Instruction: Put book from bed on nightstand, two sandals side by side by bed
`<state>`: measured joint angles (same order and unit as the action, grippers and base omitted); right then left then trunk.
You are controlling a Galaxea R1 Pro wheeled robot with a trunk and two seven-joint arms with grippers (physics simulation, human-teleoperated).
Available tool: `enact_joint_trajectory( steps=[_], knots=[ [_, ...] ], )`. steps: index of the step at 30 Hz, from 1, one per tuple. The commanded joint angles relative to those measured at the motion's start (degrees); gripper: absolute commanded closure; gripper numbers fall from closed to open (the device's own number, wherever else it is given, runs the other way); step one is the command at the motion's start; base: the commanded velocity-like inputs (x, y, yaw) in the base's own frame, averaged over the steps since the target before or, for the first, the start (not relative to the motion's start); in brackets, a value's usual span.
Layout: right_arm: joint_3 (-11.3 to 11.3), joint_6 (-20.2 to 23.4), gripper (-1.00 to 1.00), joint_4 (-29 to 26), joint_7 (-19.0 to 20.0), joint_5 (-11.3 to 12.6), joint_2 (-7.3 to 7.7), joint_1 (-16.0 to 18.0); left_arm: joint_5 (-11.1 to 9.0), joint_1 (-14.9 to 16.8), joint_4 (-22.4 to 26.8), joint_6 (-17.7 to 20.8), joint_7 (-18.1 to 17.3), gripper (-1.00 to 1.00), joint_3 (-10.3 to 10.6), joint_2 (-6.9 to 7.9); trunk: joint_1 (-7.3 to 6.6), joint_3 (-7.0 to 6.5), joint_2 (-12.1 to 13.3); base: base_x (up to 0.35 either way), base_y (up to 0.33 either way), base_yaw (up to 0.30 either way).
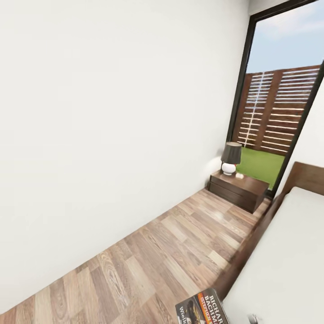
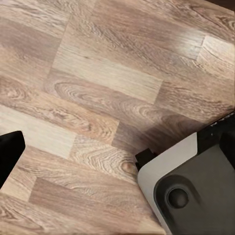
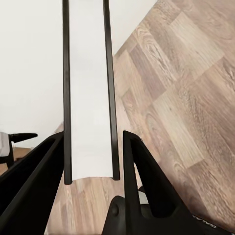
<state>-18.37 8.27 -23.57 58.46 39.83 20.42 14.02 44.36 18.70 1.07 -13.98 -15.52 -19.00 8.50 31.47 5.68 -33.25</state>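
Observation:
The book (image 1: 201, 308), dark-covered with orange and white lettering, hangs at the lower edge of the head view, over the floor beside the bed (image 1: 283, 261). In the right wrist view my right gripper (image 3: 92, 137) is shut on the book (image 3: 88, 88), seen edge-on as a white strip of pages between dark covers. The nightstand (image 1: 238, 189) stands far ahead by the window, left of the headboard (image 1: 308, 177). One black finger (image 2: 7, 152) of my left gripper shows over the planks; its opening is not visible. The sandals are out of view.
A dark-shaded lamp (image 1: 230, 158) with a white base and a small white object (image 1: 239, 176) sit on the nightstand. A white wall (image 1: 112, 135) runs along the left of a wood-plank aisle (image 1: 171, 252). My base (image 2: 196, 191) shows over the floor.

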Motion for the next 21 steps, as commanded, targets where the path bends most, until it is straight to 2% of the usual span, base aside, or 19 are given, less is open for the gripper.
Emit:
enact_joint_trajectory(
  steps=[1,7,21],
  knots=[
    [-0.24,0.61,1.0,-0.07,0.07,0.7,0.06,0.04,0.4,0.04,0.02,-0.14,-0.24,-1.0,-0.57,0.18,0.02,0.11,-0.1,0.0,0.0,0.268],
    [-0.18,0.61,1.0,-0.07,0.11,0.72,0.09,0.04,-0.63,0.02,0.02,-0.17,-0.3,-1.0,-0.6,0.22,0.02,0.11,-0.1,0.0,0.0,0.258],
    [-0.17,0.61,1.0,-0.07,0.08,0.71,0.14,0.04,-0.77,0.02,-0.01,-0.17,-0.3,-1.0,-0.6,-0.04,0.02,0.11,-0.1,0.0,0.0,0.245]
  ],
)
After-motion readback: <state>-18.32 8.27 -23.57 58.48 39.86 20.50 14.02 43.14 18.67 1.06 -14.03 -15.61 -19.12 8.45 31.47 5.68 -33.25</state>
